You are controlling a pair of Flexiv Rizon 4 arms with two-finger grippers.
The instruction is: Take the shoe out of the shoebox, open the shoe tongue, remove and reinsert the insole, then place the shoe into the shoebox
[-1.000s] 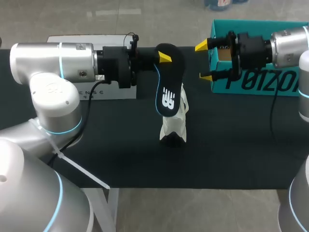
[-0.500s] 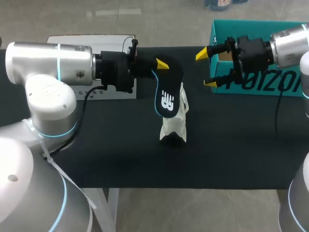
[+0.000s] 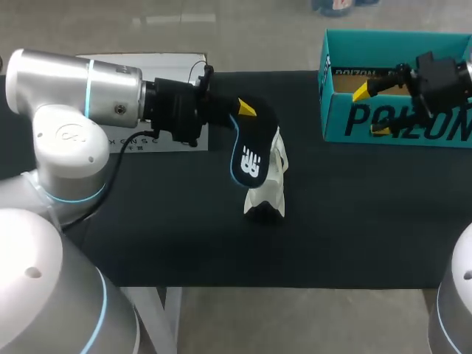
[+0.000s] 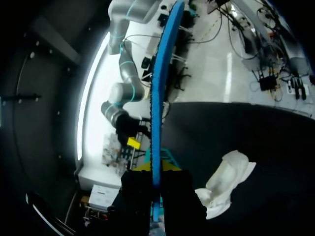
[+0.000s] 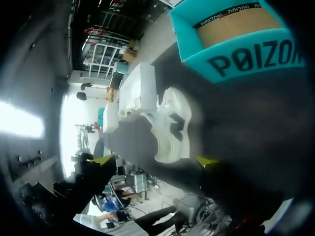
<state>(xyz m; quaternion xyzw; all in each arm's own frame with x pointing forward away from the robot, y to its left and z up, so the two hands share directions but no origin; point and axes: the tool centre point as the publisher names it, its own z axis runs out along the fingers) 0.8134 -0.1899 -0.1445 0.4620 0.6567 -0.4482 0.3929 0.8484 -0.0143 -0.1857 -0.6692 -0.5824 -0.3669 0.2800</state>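
The insole (image 3: 249,151) is out of the shoe (image 3: 267,188) and gripped at its upper end by the left tool (image 3: 245,110), whose fingers are clamped on it from both sides. It is black on its broad face with a white logo, and it has a bright blue rim. It curves down from the tool toward the shoe's opening; whether its lower end touches the shoe cannot be told. In the left wrist view the insole (image 4: 156,98) shows edge-on as a thin blue strip rising from between the left tool (image 4: 156,173), with the shoe (image 4: 224,184) beside it on the dark bench (image 4: 275,142).

The shoe is white, with a dark patch at its near end, and it stands near the middle of the bench (image 3: 354,214).

The teal shoebox (image 3: 335,110) sits open at the far right corner. The right tool (image 3: 371,110) hangs in front of the box's near wall, its fingers spread and holding nothing. Its own view shows the shoe (image 5: 170,128) ahead of the right tool (image 5: 153,161) and the shoebox (image 5: 236,49) beyond.

A white box (image 3: 158,63) lies at the far left edge.
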